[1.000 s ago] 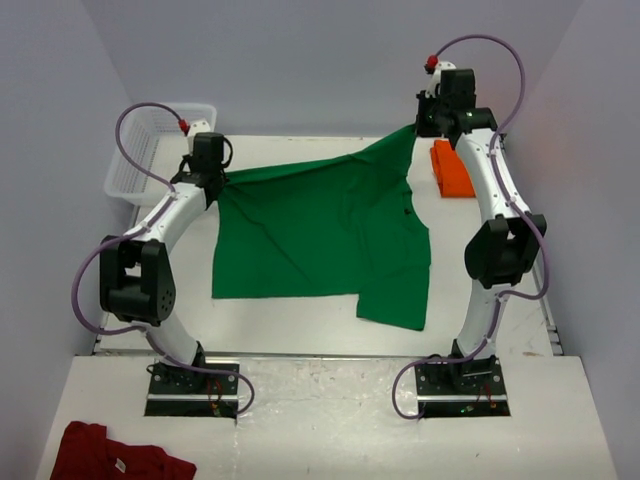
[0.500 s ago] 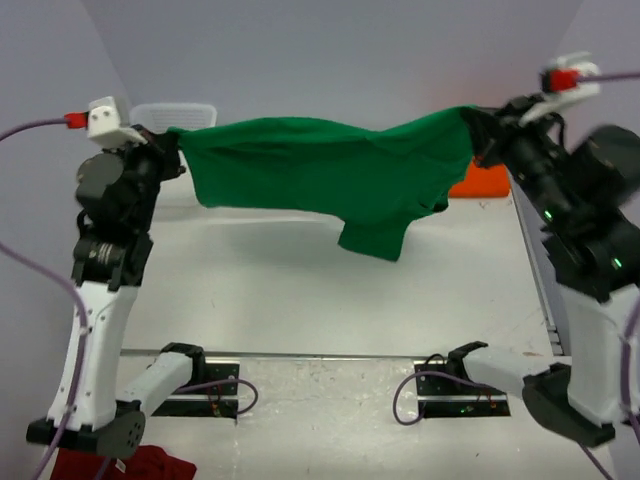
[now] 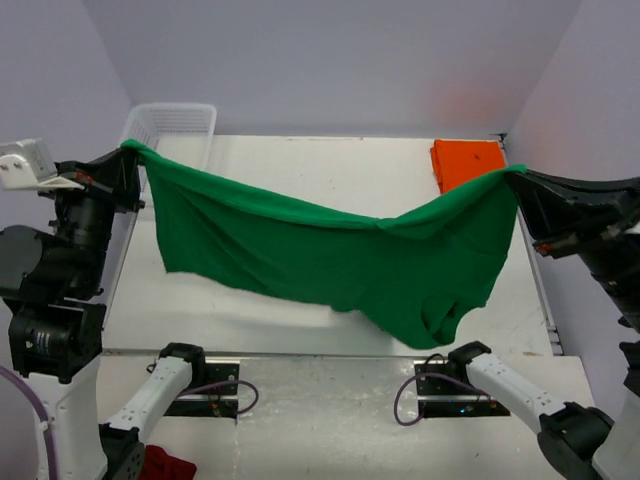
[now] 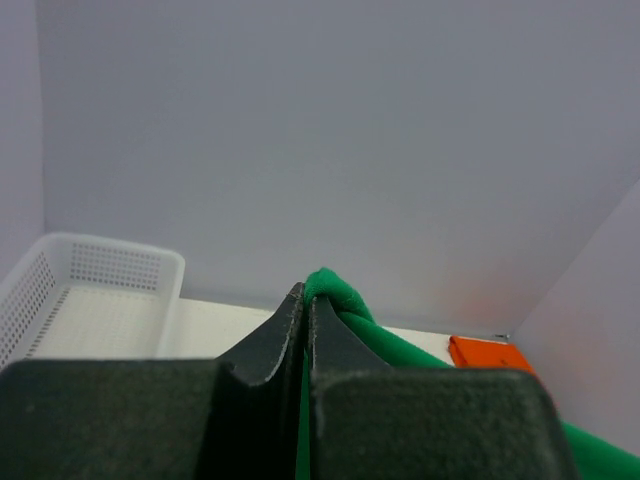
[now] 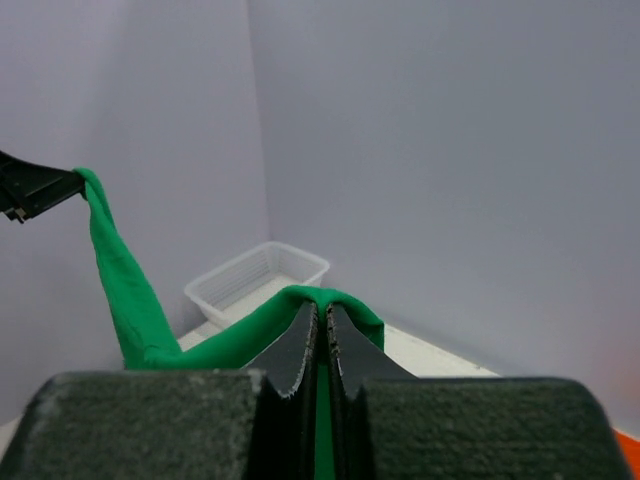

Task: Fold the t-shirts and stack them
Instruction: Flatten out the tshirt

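Green shirt now lifted off the table — hangs sagging btw arms. Left gripper & right gripper each clamped on a top corner. Soft, light, floppy cloth — hold at corners.

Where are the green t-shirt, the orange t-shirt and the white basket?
green t-shirt (image 3: 330,255), top external view, middle of the hanging cloth.
orange t-shirt (image 3: 468,160), top external view, its folded top face.
white basket (image 3: 180,125), top external view, its inner wall.
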